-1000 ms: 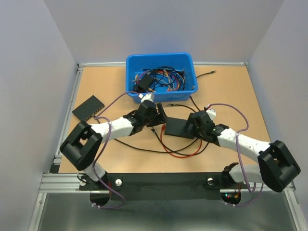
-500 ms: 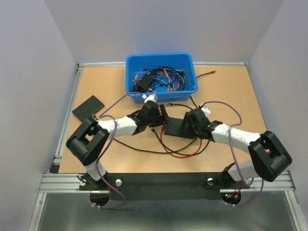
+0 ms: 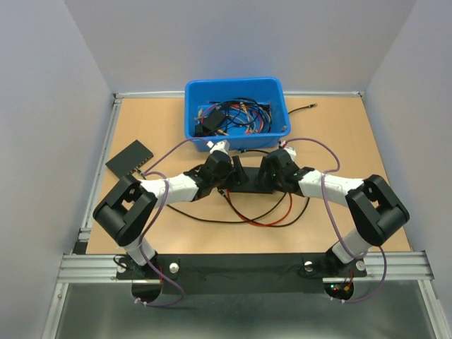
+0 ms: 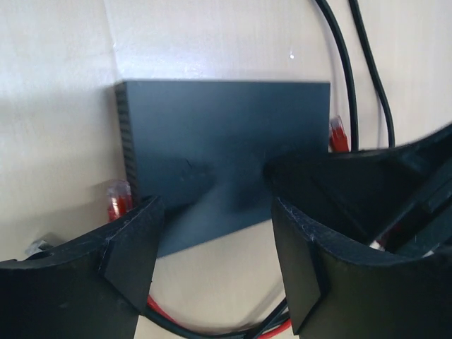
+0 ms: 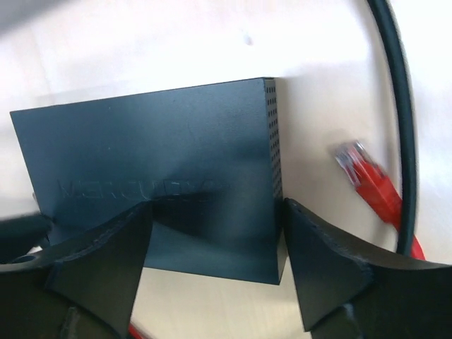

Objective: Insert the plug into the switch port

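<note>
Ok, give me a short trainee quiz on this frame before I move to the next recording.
1. True or false: the red plug is already seated in the switch.
2. Which gripper holds the plug? A. left gripper B. right gripper C. neither
3. Fill in: the spare cables lie in a ___ bin.
Key: 1 false, it lies loose beside the switch; 2 C, both hover at the switch, jaws open; 3 blue.
</note>
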Tool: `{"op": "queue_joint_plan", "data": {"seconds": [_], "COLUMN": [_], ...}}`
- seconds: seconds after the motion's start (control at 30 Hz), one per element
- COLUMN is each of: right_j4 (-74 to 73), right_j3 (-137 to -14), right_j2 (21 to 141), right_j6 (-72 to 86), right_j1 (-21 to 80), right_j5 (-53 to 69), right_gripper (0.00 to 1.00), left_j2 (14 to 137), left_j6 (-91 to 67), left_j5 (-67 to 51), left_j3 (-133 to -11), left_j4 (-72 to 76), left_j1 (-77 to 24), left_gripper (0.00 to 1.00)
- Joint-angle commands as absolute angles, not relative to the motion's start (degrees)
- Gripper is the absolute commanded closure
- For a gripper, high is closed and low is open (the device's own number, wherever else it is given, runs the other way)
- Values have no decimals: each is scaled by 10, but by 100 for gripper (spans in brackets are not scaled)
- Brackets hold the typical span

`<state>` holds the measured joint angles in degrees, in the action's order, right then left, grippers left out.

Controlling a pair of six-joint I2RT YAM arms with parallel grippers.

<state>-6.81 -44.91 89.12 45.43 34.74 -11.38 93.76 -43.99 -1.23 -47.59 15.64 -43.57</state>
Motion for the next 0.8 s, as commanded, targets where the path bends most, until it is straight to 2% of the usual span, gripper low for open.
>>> {"op": "queue_joint_plan", "data": {"seconds": [0.0, 0.2, 0.5, 0.77], "right_j4": [-17, -4, 58, 67], "right_j3": [-480, -527, -612, -686], "right_j2": [935, 996, 1087, 1150], "right_j6": [408, 353, 264, 218], "right_j1": [350, 370, 412, 459], "right_j5": [-42, -16, 79, 102], "right_gripper": [24, 30, 32, 32], "left_j2": [875, 813, 652, 518], "left_j6": [-443, -454, -484, -504], "left_j5": [-4, 30, 63, 141], "left_j3": [-436, -389, -330, -314], "left_j4": [156, 125, 43, -77], "left_j1": [-439, -439, -439, -439], "left_gripper": [27, 27, 27, 26]}}
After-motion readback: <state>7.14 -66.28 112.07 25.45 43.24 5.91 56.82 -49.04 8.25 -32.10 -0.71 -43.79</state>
